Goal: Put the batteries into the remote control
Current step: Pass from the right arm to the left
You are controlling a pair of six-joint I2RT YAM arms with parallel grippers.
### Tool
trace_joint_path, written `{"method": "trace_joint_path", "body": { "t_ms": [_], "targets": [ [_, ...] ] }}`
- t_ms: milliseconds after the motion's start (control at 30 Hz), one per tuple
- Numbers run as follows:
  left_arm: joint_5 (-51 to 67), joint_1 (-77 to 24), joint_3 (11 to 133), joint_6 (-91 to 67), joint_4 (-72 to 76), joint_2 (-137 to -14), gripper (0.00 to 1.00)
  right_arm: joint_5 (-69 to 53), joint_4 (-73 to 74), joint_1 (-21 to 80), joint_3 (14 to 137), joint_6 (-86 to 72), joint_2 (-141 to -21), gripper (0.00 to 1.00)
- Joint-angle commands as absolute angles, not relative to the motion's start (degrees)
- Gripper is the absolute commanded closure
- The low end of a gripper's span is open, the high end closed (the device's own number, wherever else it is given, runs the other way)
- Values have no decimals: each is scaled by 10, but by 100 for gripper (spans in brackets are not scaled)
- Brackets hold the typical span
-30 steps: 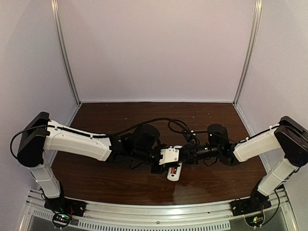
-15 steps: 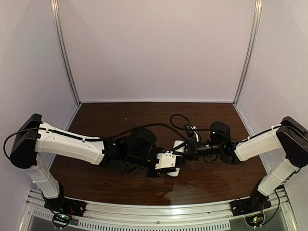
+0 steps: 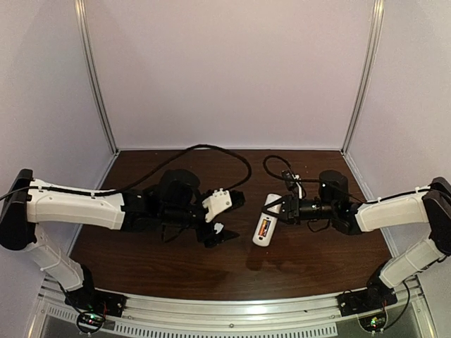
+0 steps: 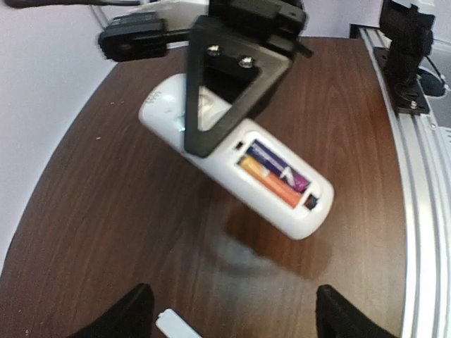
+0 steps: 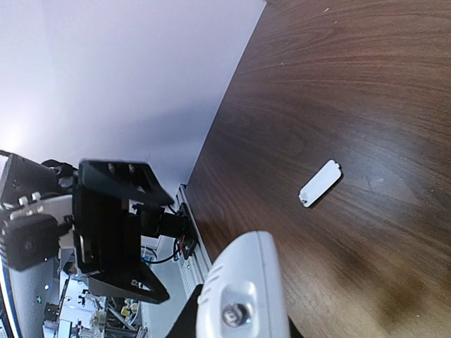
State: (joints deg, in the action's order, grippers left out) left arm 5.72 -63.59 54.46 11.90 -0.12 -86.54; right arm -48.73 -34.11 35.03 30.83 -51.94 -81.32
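Two robot arms reach toward each other over a dark wooden counter inside a pale-walled booth.

The right end effector is clamped on the upper part of the remote control. One black finger lies across the remote's back and the other is hidden behind it. The remote is a slim white handset, held tilted and clear of the counter near the middle, with its shadow on the wood beneath. Its back faces up and the battery recess is uncovered. Both batteries lie side by side inside it: the dark purple-blue battery and, touching it, the orange battery.

The left end effector hangs low over the counter, near the remote but apart from it on the left. It is spread wide and holds nothing; its two dark fingers stand far apart at the bottom corners of the left wrist view.

A small flat white plastic piece lies on the wood, just beside the left end effector.
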Motion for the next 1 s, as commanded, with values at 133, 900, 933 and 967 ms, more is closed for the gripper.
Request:
{"method": "trace_joint_path", "body": {
  "t_ms": [133,900,933,967],
  "targets": [
    [16,-563,548,-79,-80,-872,3,-459,-275,287,301,-460,-765,100],
    [127,-497,601,-229,-53,-1003,43,-444,-273,278,283,-447,-804,100],
    [135,-503,597,-228,-32,-996,41,-436,-279,283,283,-452,-811,99],
    [139,-508,591,-226,-13,-990,39,-428,-294,288,283,-462,-820,98]
  ]
}}
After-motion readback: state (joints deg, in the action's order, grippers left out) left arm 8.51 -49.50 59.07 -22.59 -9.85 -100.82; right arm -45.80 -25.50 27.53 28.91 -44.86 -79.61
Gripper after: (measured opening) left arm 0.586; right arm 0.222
